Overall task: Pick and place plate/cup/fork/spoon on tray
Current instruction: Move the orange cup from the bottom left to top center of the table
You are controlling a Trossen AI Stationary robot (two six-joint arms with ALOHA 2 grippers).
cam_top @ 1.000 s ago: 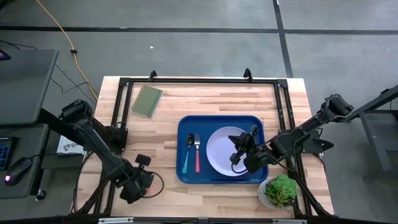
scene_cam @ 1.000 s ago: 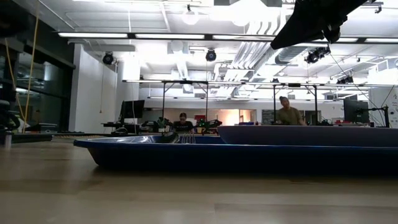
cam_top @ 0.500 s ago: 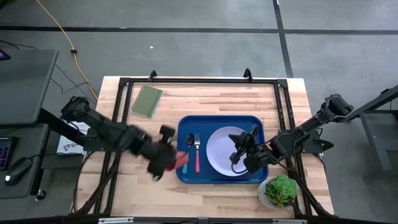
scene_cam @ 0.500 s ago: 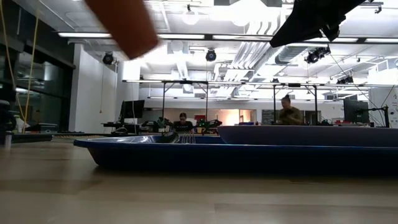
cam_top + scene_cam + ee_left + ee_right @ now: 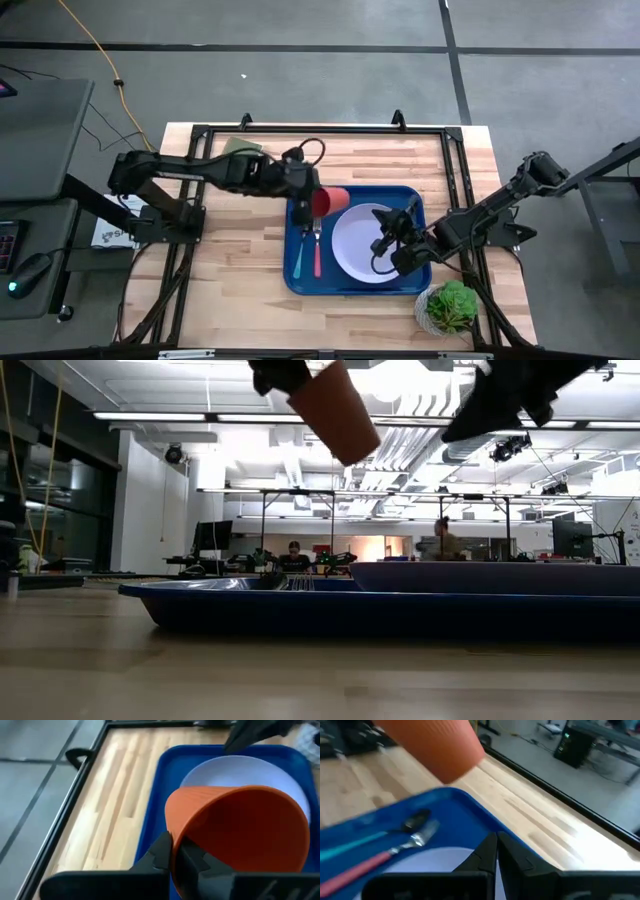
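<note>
Cup (image 5: 334,200) pinched by left gripper (image 5: 312,201) above the tray (image 5: 300,280).
Right wrist view shows right gripper (image 5: 496,851) pressed together over the plate (image 5: 365,244).

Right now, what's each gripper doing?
Left gripper: shut on the cup, held above the tray.
Right gripper: shut, empty, over the plate.

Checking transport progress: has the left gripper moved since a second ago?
Yes. The left gripper, shut on the red cup, swung from the table's near-left area to above the blue tray's far-left corner.
</note>
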